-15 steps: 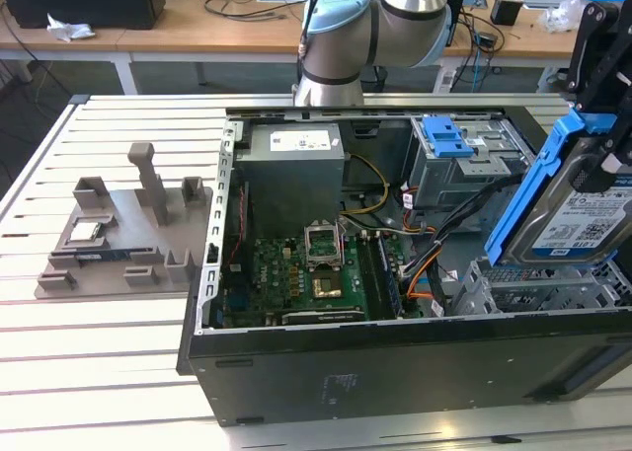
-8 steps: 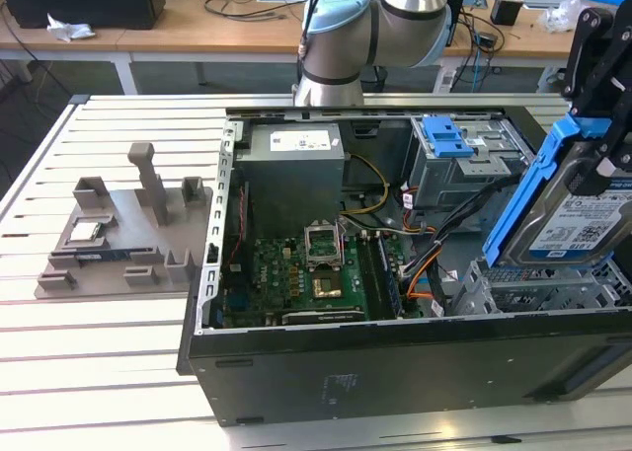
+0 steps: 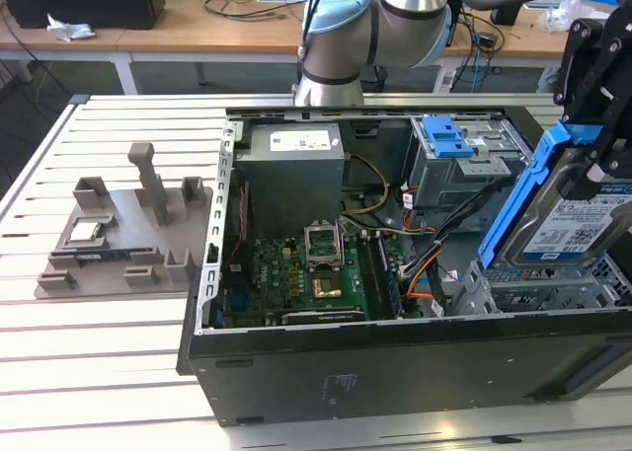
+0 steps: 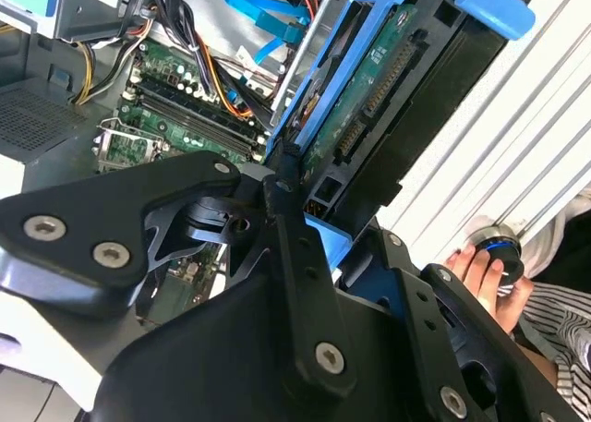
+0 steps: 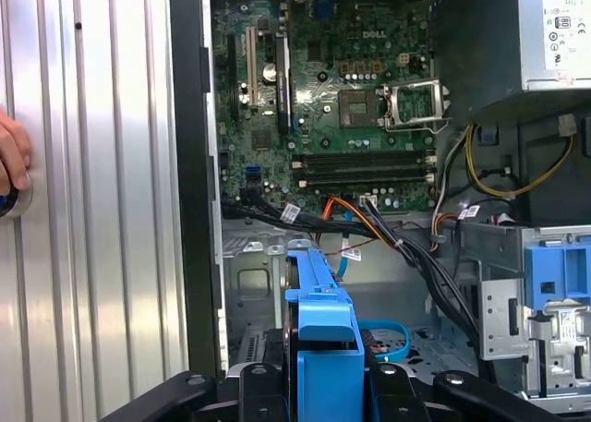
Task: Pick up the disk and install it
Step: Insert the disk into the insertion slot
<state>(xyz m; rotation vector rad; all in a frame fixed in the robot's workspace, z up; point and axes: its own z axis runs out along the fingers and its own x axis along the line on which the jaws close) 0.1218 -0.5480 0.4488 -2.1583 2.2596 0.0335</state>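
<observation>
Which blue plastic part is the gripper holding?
The blue frame edging the disk, tilted in the gripper over the case; the blue latch sits free atop the grey cage.

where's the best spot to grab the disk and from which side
Grip its upper end, coming from above, much as the gripper does. The disk is thin and flat, so pinching across its broad faces looks surest, and its tilted lower end hangs free over the case.
</observation>
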